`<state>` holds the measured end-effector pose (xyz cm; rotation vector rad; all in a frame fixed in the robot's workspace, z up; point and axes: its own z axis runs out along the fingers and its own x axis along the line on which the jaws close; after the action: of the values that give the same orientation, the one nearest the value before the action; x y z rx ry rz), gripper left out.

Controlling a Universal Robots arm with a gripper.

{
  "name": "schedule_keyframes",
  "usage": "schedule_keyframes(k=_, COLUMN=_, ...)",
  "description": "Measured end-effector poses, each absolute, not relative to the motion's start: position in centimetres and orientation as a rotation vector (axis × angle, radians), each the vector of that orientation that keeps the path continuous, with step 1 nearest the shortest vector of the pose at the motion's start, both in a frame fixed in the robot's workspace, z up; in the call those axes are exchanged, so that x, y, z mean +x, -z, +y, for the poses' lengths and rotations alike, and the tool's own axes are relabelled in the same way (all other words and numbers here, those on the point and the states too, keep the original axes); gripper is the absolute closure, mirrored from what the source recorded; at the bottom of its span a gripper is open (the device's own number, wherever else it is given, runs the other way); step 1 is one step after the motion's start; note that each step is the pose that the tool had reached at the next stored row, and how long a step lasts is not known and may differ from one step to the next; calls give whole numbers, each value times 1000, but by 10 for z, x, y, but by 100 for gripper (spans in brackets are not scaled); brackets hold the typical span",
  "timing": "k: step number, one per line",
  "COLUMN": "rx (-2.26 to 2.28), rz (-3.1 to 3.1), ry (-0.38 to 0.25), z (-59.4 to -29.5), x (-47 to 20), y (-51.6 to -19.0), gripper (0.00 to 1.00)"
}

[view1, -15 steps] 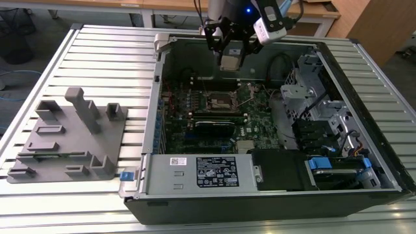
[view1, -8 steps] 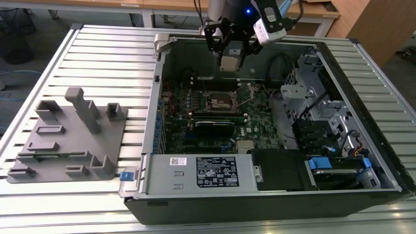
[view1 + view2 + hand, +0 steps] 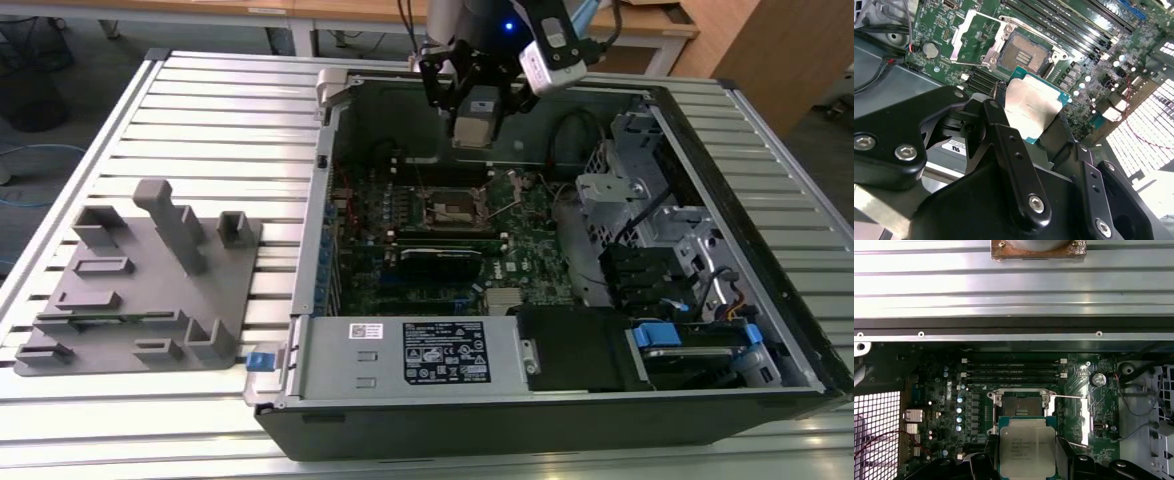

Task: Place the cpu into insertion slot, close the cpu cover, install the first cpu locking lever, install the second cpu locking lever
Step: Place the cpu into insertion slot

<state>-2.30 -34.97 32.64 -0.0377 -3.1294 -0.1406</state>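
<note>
Black fingers (image 3: 1002, 131) grip the cpu (image 3: 1033, 107), clear of the insertion slot (image 3: 1024, 52)

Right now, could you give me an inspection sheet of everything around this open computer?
Surface: ribbed silver metal table carrying the open black computer case.
Job's things: small flat silver-topped cpu held above the green board; square black-framed insertion slot empty; thin silvery cpu cover standing open beside it.
Clutter: grey plastic fixture block on the table at the exterior view's left.
Grippers: black fingers shut on the cpu's edges.
Cables: thin red and black wires near the board; black cable loop inside the case.
Surroundings: wooden desks behind the table.
</note>
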Motion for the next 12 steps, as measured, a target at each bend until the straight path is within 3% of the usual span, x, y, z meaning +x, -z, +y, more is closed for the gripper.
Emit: schedule_keyframes(k=12, rx=-25, rz=-3137, ry=141, z=-350, x=-24, y=-311, gripper=46)
